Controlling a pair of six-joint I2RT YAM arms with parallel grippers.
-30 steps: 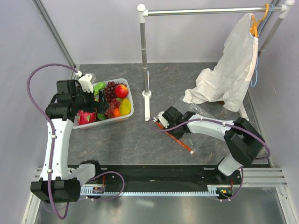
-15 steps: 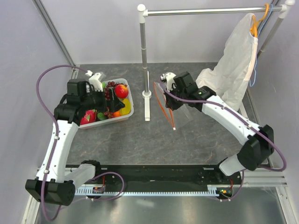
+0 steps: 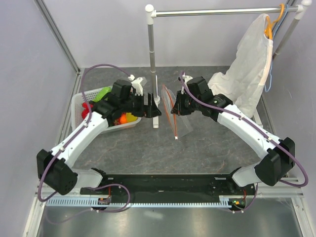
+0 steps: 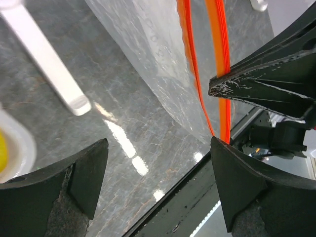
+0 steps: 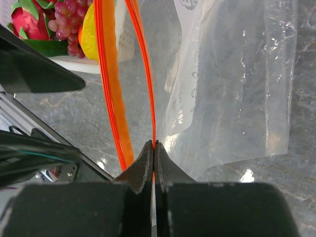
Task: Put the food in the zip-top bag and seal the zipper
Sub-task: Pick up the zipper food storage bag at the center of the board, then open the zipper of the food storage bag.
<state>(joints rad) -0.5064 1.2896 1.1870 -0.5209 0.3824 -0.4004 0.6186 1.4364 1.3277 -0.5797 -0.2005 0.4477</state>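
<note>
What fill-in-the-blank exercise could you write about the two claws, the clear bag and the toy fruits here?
1. The right claw is ___ on the orange-red zipper of the clear thin plastic zip-top bag.
2. The left claw stands ___, gripping nothing.
3. The glossy plastic toy fruits lie in the ___ slotted plastic basket.
Missing words: shut; open; white.

The zip-top bag (image 5: 232, 98) is clear, its zipper (image 5: 108, 74) orange-red, table (image 3: 133, 148) veined grey.
</note>
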